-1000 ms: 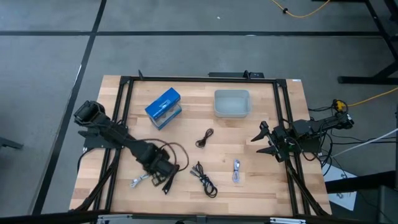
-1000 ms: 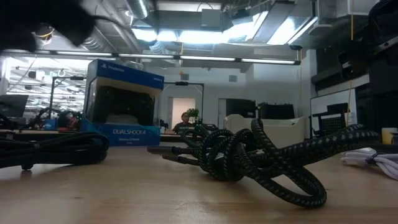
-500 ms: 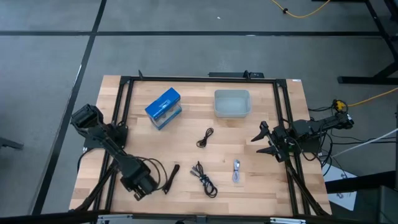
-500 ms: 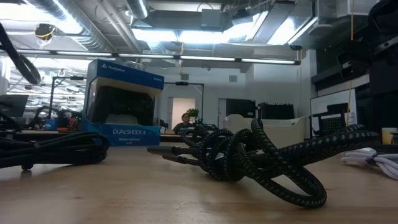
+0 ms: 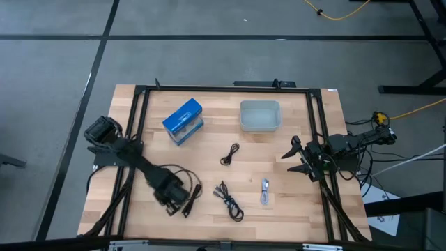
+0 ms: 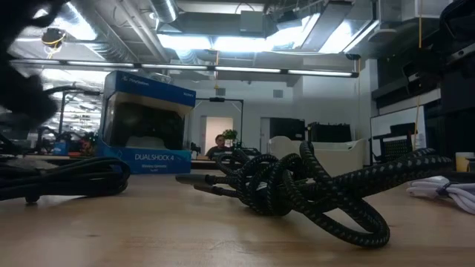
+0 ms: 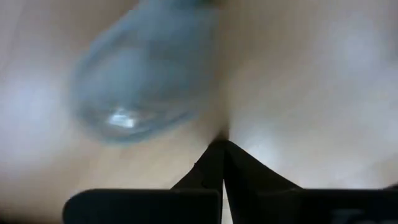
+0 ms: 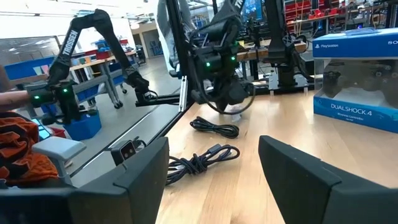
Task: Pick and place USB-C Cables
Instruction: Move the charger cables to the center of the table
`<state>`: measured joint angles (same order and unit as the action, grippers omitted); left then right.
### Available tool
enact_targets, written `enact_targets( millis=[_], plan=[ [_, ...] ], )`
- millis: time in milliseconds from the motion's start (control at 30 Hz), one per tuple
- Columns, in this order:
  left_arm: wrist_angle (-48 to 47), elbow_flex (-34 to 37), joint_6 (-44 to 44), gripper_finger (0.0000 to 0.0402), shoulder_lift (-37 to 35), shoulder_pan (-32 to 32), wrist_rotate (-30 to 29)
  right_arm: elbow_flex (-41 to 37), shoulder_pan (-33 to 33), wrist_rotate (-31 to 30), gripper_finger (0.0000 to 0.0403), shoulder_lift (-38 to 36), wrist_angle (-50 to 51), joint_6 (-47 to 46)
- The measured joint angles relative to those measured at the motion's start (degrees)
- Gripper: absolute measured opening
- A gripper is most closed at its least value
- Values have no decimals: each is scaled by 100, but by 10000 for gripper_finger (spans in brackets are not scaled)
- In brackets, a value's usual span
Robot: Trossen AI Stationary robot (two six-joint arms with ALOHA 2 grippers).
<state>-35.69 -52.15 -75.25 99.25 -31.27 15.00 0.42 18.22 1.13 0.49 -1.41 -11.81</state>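
My left gripper (image 5: 173,201) hangs over the table's near left part, its fingers shut together in the left wrist view (image 7: 224,142). A blurred blue-grey blob (image 7: 143,81) sits at their tips; it looks like a silver-white cable. On the wood lie a black cable (image 5: 189,199) beside that gripper, a black braided cable (image 5: 228,201), a small black cable (image 5: 229,154) and another silver-white cable (image 5: 265,190). My right gripper (image 5: 300,159) waits open at the table's right edge (image 8: 211,168). My left gripper is shut on nothing; what looks like the silver-white cable lies on the wood beside its fingertips (image 7: 214,127). Blur hides how the cable sits.
A blue DualShock box (image 5: 183,120) stands at the far left and a clear container (image 5: 260,116) at the far middle. A black frame (image 5: 223,88) runs round the tabletop. In the low view the braided cable (image 6: 297,193) lies in front of the box (image 6: 148,122).
My left gripper went toward the table's near left corner, over the silver-white cable lying there. It then came back toward the right and far side. That cable still lies on the wood.
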Motion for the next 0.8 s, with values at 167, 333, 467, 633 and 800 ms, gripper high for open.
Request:
enact_targets(
  millis=[167, 333, 467, 633, 800],
  plan=[
    [-515, -586, 822, 0, 180, 374, -778, 0, 1, 2, 253, 2, 2, -7],
    [-1399, -901, 700, 0, 176, 338, -640, -2, 0, 0, 253, 2, 2, 0],
    [-2045, -974, 516, 0, 174, 284, -459, -2, 1, 0, 253, 4, 2, 0],
    [-2117, -914, 521, 0, 174, 275, -343, 0, 2, 0, 253, 4, 2, -11],
    [-1975, -717, 754, 0, 174, 431, -589, -1, 1, 0, 253, 4, 2, -13]
  ],
)
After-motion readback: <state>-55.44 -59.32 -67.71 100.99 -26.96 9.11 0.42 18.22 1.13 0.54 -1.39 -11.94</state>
